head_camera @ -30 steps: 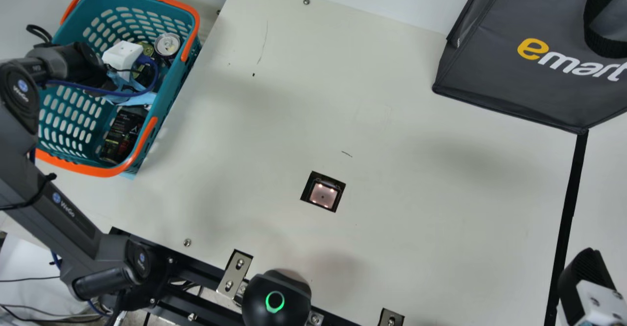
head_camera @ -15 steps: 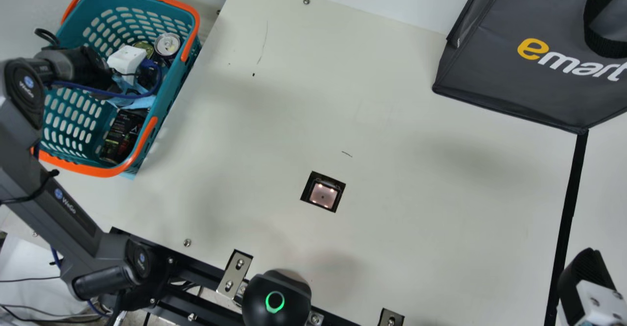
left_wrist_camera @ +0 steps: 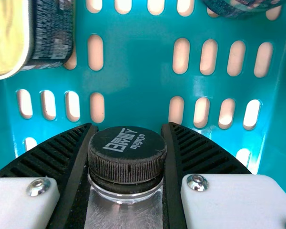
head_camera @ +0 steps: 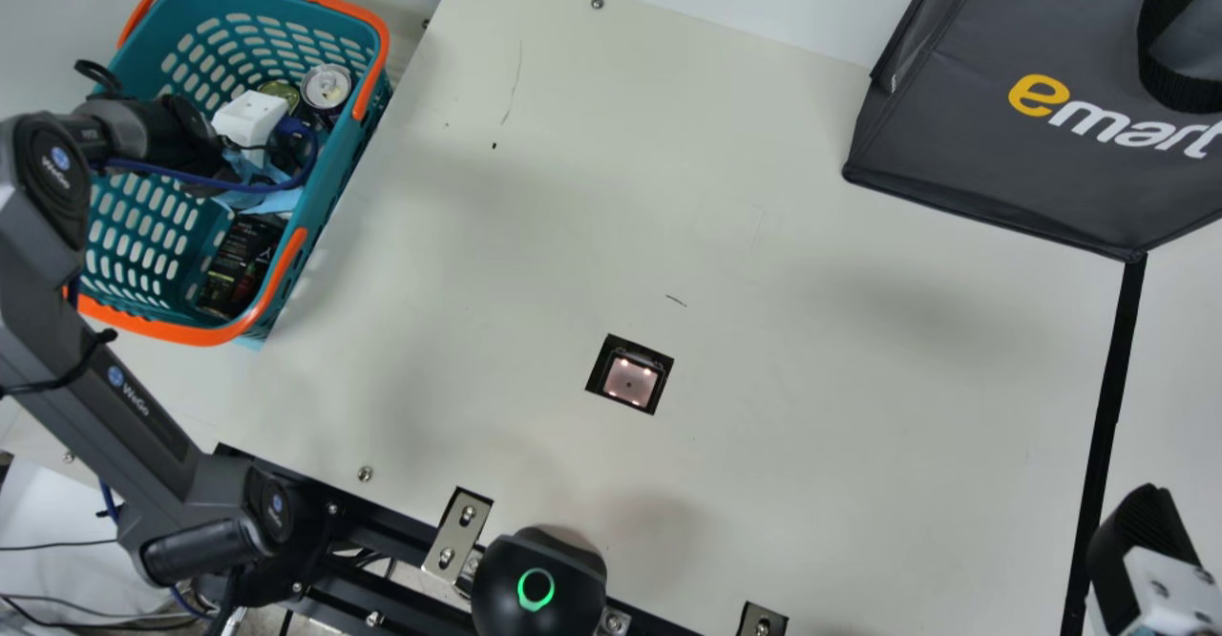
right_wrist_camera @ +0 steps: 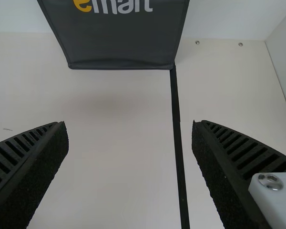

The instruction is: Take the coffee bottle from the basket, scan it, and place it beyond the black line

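Main view: basket (head_camera: 358, 139) at left edge of counter (head_camera: 764, 426); straight lift advised until orange rim (head_camera: 374, 68) is cleared.

Left wrist view: coffee bottle (left_wrist_camera: 124, 212), within basket, is pinched at cap (left_wrist_camera: 127, 160) by left end effector (left_wrist_camera: 127, 128); firm, steady hold should be kept; bottle's lower part is cut off.

Right wrist view: right end effector (right_wrist_camera: 129, 124) is spread wide, empty.

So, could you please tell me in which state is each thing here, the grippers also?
Coffee bottle: capped, inside the basket, held.
Left gripper: shut on the coffee bottle.
Right gripper: open, nothing between its fingers.
Basket: open at the top, with cans inside.
Scanner window: lit, nothing over it.
Round black device: its ring glowing green.
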### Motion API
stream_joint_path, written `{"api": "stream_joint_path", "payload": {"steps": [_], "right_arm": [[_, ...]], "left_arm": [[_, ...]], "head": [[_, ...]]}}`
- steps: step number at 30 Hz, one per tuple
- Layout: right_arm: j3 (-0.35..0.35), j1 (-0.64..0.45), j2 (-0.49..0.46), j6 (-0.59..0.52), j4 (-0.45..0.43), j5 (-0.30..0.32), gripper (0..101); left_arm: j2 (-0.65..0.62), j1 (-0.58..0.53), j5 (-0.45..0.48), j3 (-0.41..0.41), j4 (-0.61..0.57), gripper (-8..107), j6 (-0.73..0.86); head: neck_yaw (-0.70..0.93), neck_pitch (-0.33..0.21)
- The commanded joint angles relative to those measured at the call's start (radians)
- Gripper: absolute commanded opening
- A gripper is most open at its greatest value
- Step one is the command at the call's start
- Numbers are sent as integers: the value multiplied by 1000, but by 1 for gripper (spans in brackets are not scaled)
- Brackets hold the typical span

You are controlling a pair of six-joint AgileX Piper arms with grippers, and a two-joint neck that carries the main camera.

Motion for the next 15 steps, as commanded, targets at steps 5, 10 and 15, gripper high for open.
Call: {"api": "stream_joint_path", "payload": {"steps": [5,10,15], "right_arm": [[0,0,0,0,0,0,91],[0,0,0,0,0,0,91],[0,0,0,0,0,0,91]], "left_arm": [[-39,3,26,-10,-13,10,7],[-81,9,53,-18,-20,10,8],[-129,16,83,-18,-25,10,9]], "head": [[2,-27],[2,-27],[2,-27]]}}
